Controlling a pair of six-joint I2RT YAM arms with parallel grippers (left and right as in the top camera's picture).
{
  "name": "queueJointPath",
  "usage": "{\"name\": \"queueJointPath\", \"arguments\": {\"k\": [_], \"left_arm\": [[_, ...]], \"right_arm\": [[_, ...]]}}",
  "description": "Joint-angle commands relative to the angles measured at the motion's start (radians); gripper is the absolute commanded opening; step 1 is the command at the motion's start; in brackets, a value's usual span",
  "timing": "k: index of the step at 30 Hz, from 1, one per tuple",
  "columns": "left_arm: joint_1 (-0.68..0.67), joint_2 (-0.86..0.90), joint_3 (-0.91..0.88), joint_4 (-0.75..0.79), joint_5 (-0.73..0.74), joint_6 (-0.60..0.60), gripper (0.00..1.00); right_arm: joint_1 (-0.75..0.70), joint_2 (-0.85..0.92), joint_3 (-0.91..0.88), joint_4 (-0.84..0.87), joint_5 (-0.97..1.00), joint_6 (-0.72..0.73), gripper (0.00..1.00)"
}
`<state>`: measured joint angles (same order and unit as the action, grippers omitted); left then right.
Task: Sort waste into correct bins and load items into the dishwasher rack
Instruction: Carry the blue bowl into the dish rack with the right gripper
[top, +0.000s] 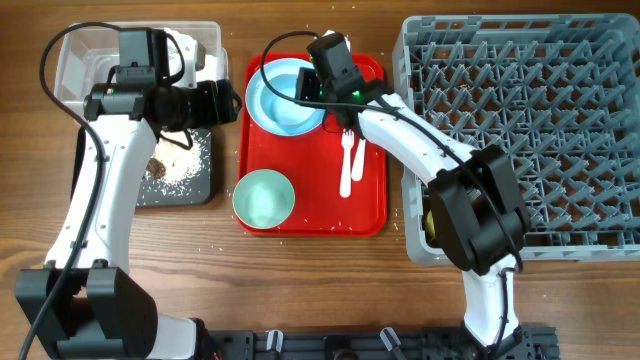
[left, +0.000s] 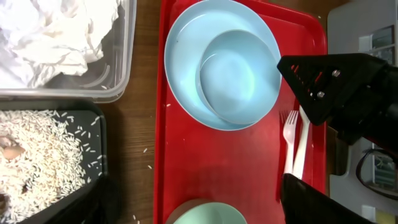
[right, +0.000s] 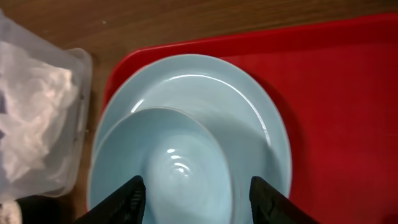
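A pale blue plate (top: 262, 104) lies at the far end of the red tray (top: 365, 205), with a small bowl (right: 168, 171) sitting in it. My right gripper (right: 196, 202) hovers open just above that bowl, one finger over its inside, the other outside its rim. A second bowl (top: 263, 198) stands at the tray's near left. The white fork (left: 290, 134) and spoon (left: 301, 152) lie side by side on the tray. My left gripper (left: 193, 211) is open and empty, hanging over the gap between the bins and the tray. The grey dishwasher rack (top: 560, 100) fills the right side.
The clear tub (top: 75, 60) at the far left holds the crumpled white napkin (left: 56, 31). In front of it the black tray (top: 198, 185) carries rice grains (left: 43, 152) and brown scraps (top: 156, 167). A bit of yellow (top: 431, 222) shows in the rack's near-left corner behind my right arm.
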<state>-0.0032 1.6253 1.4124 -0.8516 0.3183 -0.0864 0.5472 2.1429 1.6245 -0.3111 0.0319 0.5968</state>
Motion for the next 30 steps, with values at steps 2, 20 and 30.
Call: {"name": "queueJointPath", "arguments": {"k": [2,20,30], "left_arm": [[0.007,-0.015,0.001,0.006,-0.006,0.001,1.00],[0.007,-0.015,0.001,0.006,-0.006,0.001,1.00],[0.007,-0.015,0.001,0.006,-0.006,0.001,1.00]], "right_arm": [[-0.001,0.010,0.019,-0.035,0.099,-0.019,0.54],[0.000,0.099,0.018,0.012,0.094,-0.021,0.29],[0.000,0.116,0.018,0.025,0.063,-0.021,0.04]]}}
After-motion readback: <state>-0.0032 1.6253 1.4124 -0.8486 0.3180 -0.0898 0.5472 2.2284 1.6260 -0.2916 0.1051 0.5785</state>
